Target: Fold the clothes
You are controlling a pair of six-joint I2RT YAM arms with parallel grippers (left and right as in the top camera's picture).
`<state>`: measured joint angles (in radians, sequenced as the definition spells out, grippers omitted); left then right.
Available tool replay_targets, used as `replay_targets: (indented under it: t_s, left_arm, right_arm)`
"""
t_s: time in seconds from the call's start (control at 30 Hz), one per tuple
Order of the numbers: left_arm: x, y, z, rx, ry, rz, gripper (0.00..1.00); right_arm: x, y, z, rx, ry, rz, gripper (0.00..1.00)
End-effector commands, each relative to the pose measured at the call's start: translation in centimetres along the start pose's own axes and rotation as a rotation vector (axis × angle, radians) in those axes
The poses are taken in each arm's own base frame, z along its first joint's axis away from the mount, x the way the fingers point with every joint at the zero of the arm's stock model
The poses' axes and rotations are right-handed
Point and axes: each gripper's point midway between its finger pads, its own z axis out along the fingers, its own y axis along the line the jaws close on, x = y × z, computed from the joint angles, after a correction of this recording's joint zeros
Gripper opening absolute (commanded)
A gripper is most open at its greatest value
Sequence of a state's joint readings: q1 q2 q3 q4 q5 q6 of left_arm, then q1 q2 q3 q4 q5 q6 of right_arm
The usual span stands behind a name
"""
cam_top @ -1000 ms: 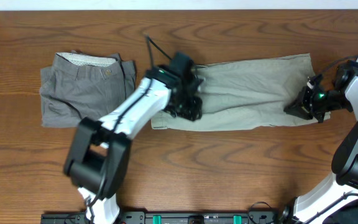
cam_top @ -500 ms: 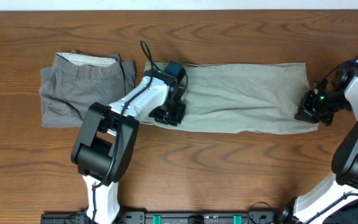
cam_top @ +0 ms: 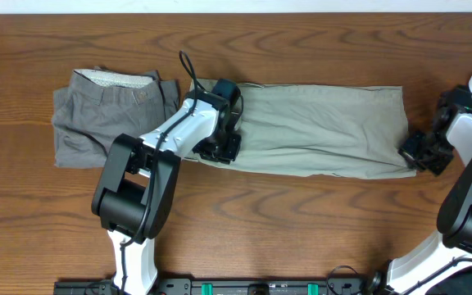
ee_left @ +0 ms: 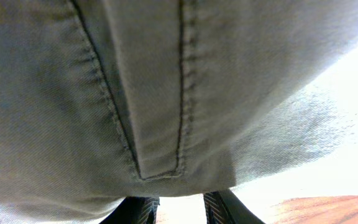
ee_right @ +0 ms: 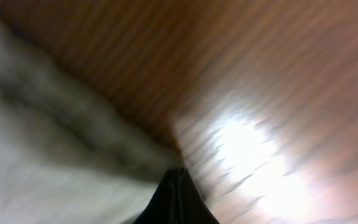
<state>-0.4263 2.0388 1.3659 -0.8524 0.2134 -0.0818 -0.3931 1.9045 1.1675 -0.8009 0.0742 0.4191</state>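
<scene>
Garments on your table: two pairs. The khaki shorts lie flat and stretched long across the middle and right of the wood, with the long edges running left to right. The dark grey shorts lie in a compact fold at the left, pale dotted waistband lining showing along the far edge. Their right edge is just beside the left end of the khaki pair.

Your left gripper sits on the left end of the khaki shorts, near the front edge. From its wrist camera, khaki cloth with a stitched seam fills nearly the whole view. The two dark fingers stand narrowly apart at the bottom, their tips buried under the fabric and pinching it.

Your right gripper sits at the front right corner of the khaki shorts, low against the table. Its wrist view is heavily blurred. The jaws are closed tight together, with pale cloth to their left and bare wood to their right. Whether the corner of the cloth is caught between them, you cannot tell from these views.
</scene>
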Motion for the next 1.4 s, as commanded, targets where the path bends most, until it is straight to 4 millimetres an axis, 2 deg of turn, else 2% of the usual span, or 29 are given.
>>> replay_targets:
  t_s: [0.0, 0.1, 0.17, 0.27, 0.33, 0.43, 0.5, 0.6, 0.7, 0.8, 0.9, 0.97, 1.17, 1.37]
  left_arm:
    - [0.2, 3.3, 0.7, -0.073, 0.023, -0.068, 0.27]
    - [0.0, 3.7, 0.4, -0.063, 0.018, -0.085, 0.28]
    - [-0.1, 3.6, -0.1, -0.054, 0.018, -0.087, 0.33]
    - [-0.3, 2.0, -1.8, 0.022, 0.017, -0.086, 0.43]
    - [-0.5, 0.6, -3.5, 0.087, 0.007, -0.083, 0.48]
    - [-0.8, -1.2, -6.4, 0.177, -0.037, -0.07, 0.54]
    - [-1.1, -2.5, -8.4, 0.238, -0.081, -0.054, 0.6]
    - [-1.4, -3.4, -11.2, 0.277, -0.16, -0.028, 0.73]
    - [-1.5, -3.5, -13.3, 0.276, -0.225, -0.015, 0.78]
    - [-1.4, -3.0, -14.7, 0.28, -0.265, -0.037, 0.83]
    - [-1.5, -1.8, -15.5, 0.28, -0.284, -0.077, 0.84]
    - [-1.4, -0.6, -15.5, 0.273, -0.278, -0.133, 0.86]
    - [-1.2, 2.9, -15.7, 0.269, -0.271, -0.247, 0.93]
    - [-1.1, 5.2, -15.4, 0.265, -0.266, -0.313, 1.0]
  right_arm:
    - [-1.9, -1.6, 0.1, 0.023, -0.034, 0.008, 0.01]
    - [-2.6, 0.6, -0.7, -0.092, -0.034, -0.071, 0.01]
    - [-2.9, 1.5, -1.3, -0.138, -0.035, -0.09, 0.01]
    - [-2.8, 3.3, -2.7, -0.244, -0.01, -0.114, 0.01]
    - [-2.5, 5.9, -4.6, -0.404, -0.008, -0.204, 0.01]
    - [-0.9, 10.6, -9.5, -0.747, -0.021, -0.368, 0.01]
    - [-0.2, 11.7, -11.0, -0.823, -0.016, -0.392, 0.01]
    - [1.5, 12.7, -10.9, -0.813, 0.027, -0.425, 0.01]
    - [3.4, 13.4, -9.0, -0.714, 0.058, -0.473, 0.01]
    - [4.2, 12.5, -5.4, -0.486, 0.061, -0.398, 0.01]
    - [3.4, 9.4, -2.0, -0.206, 0.003, -0.222, 0.01]
    - [2.8, 7.8, -1.0, -0.114, -0.032, -0.134, 0.01]
    - [0.2, 4.8, -0.2, -0.053, -0.086, -0.013, 0.01]
    - [-2.0, 0.1, 0.0, 0.046, -0.127, 0.085, 0.01]
